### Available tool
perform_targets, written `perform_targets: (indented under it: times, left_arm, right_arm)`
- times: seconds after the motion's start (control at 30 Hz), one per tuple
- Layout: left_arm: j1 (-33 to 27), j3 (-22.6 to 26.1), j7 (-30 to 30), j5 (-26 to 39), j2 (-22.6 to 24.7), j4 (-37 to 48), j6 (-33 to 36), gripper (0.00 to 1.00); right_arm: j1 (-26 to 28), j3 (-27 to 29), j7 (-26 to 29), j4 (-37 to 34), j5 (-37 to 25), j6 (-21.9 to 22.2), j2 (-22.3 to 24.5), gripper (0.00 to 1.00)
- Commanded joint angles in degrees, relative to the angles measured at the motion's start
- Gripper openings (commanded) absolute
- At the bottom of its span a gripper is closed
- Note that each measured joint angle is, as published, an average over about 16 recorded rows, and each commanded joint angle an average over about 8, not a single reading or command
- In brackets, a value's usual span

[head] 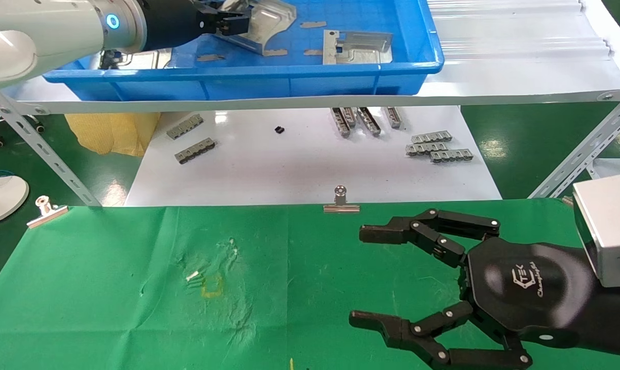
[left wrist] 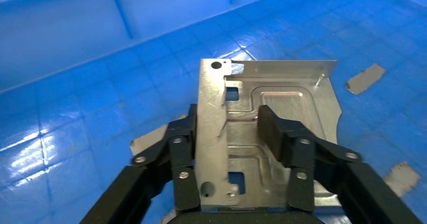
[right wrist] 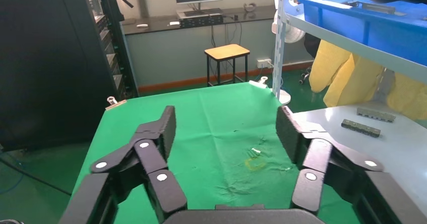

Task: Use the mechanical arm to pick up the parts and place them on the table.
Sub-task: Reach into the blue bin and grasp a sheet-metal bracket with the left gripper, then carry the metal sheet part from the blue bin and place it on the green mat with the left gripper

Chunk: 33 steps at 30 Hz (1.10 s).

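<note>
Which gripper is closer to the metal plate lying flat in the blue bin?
Left. The left gripper is inside the blue bin beside that flat plate; the right gripper hovers over the green cloth.

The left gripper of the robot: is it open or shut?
Open: the left gripper has its black fingers apart around the edge of a silver embossed sheet-metal plate over the blue plastic bin.

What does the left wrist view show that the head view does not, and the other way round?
Only the left wrist view shows the fingers up close: the left gripper still closing around the edge of a silver part, and the part's grooves and cutouts.

Of the two, only the head view shows the green table, the right gripper open above it, and a second part lying in the bin.

Both show the blue bin and the grey scraps on its floor.
</note>
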Motion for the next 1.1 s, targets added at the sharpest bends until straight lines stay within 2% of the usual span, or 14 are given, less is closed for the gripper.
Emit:
perform_targets:
  times: [0.03,0.3,0.53,0.73,1.1]
  left_arm:
    - [-0.2,0.3,-0.4,-0.3,-0.1,0.1,1.2,0.00]
    - [-0.5,-2.0,2.9,-4.6,-0.8,-0.2,1.1,0.00]
    - [-0.5,-6.2,9.2,-10.7,-3.3,-1.2,4.1,0.00]
    - [0.4,-9.3,15.9,-15.5,-7.5,-2.6,14.2,0.00]
    - [3.5,-12.1,29.2,-20.6,-17.6,-3.6,39.3,0.00]
  right_arm:
    - [0.0,0.0,0.0,0.0,0.0,0.0,0.0,1.00]
    - [0.0,0.0,0.0,0.0,0.0,0.0,0.0,1.00]
    - [0.0,0.0,0.0,0.0,0.0,0.0,0.0,1.00]
    - [0.0,0.0,0.0,0.0,0.0,0.0,0.0,1.00]
    - [0.0,0.0,0.0,0.0,0.0,0.0,0.0,1.00]
